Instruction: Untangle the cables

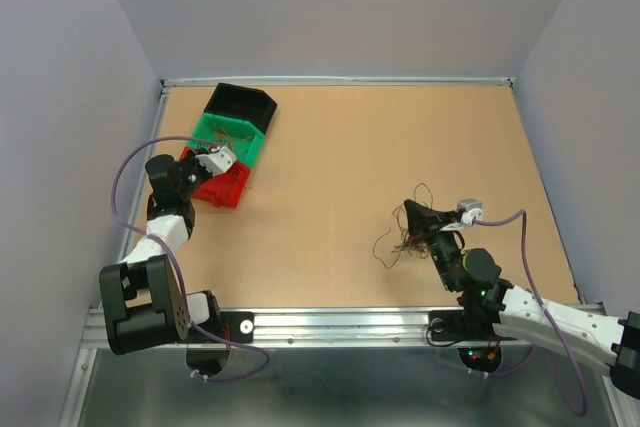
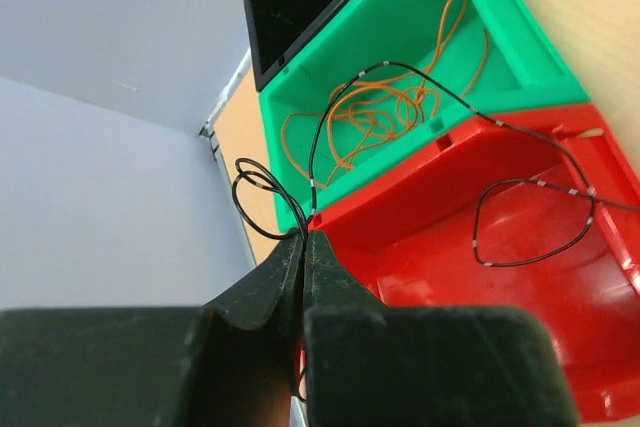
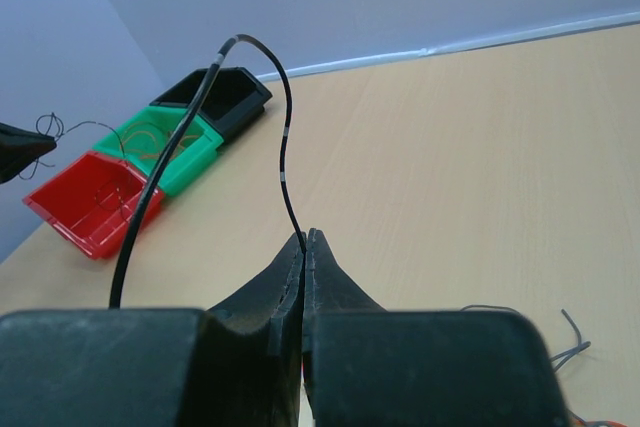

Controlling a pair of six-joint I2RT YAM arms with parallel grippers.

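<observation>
Tangle (image 1: 405,239) of thin cables lies lower right of centre in the top view, beneath the right gripper (image 1: 418,215); the left gripper (image 1: 217,159) hangs over the red bin (image 1: 225,189) at upper left; left wrist view: jaws pinched on a black wire (image 2: 312,172) trailing into that bin, orange wires (image 2: 385,112) in the green bin (image 2: 520,57); right wrist view: jaws closed on a second black wire (image 3: 284,162) arching upward; strands look light, springy, snag-prone; a free end seems the best hold.

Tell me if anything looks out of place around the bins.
Yes: the black wire pinched by the left gripper arcs over the green bin of orange wires and loops into the red bin, straddling two bins.
</observation>
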